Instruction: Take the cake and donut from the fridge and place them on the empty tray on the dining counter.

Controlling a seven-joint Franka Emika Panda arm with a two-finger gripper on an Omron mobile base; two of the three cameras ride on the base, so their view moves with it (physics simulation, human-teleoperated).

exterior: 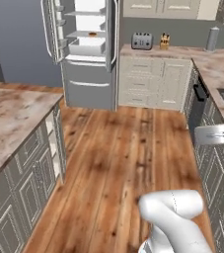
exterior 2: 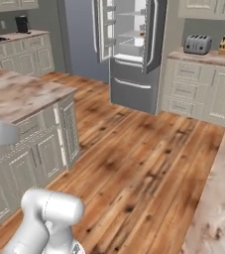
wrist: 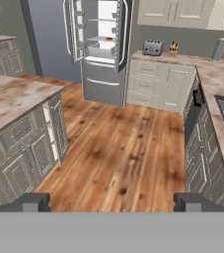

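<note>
We see the tall grey French-door fridge (exterior: 86, 52) standing open, its white interior and glass shelves bare to us; a small brown-orange donut (exterior: 92, 34) sits on a middle shelf near the front edge. No writing is legible. Our two-finger dark gripper (wrist: 112, 201) is spread wide, holding nothing, above glossy wood-plank floor (wrist: 118, 148).
</note>
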